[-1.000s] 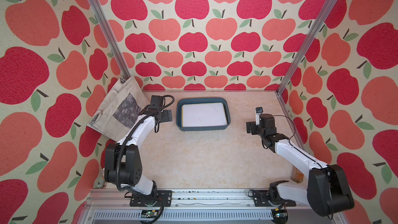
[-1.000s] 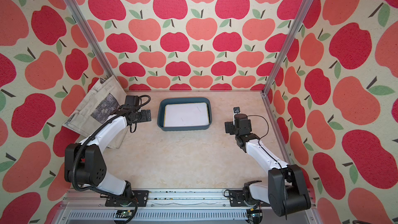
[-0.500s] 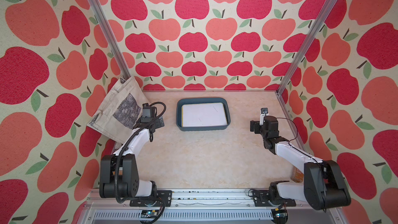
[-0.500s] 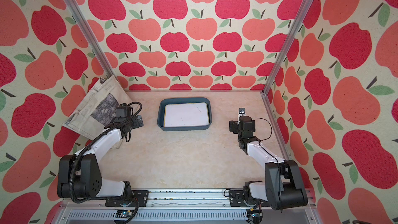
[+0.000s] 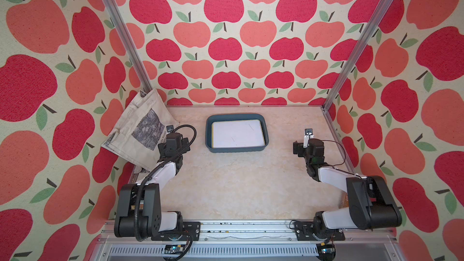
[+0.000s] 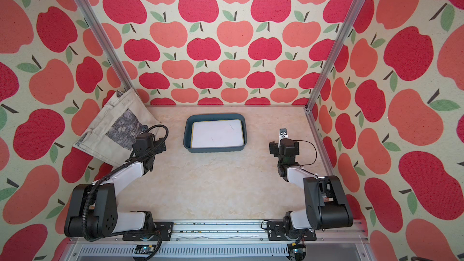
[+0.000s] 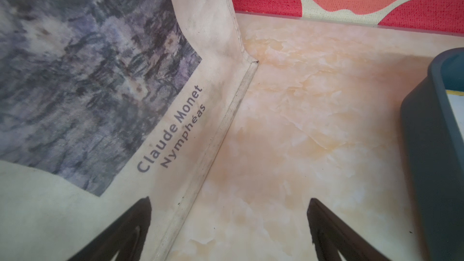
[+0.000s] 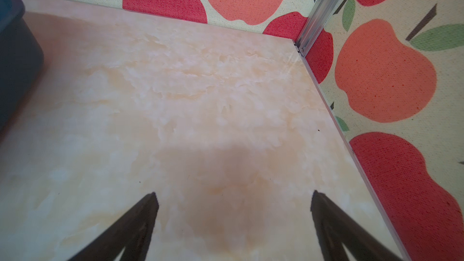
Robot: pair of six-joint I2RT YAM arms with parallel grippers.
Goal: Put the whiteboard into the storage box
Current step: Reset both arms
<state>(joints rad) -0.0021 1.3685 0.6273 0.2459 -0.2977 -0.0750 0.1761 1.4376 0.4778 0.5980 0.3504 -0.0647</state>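
Whiteboard (image 5: 237,134) lies flat inside the storage box (image 5: 237,149), white face up, and fills most of the floor of it. It has a few thin dark marks, too small to read. The box is dark teal-blue and sits on the marble-look counter (image 5: 238,187) toward the back wall, roughly midway between the two arms. Left arm (image 5: 163,174) is pulled in by the left side. Its jaws are spread wide with nothing between them, one finger over the hem of a cream tote bag (image 5: 140,131) and the other over bare counter. They touch neither. The bag leans in the back left corner, with a grey-blue print and the words "Claude Monet Nymphéas" readable in the left wrist view. A corner of the box shows at the edge of that view, well apart from the fingers. Right arm (image 5: 331,177) sits near the right wall, jaws likewise released and empty over bare counter, well apart from the box. Apple-print walls (image 5: 226,46) stand on three sides.
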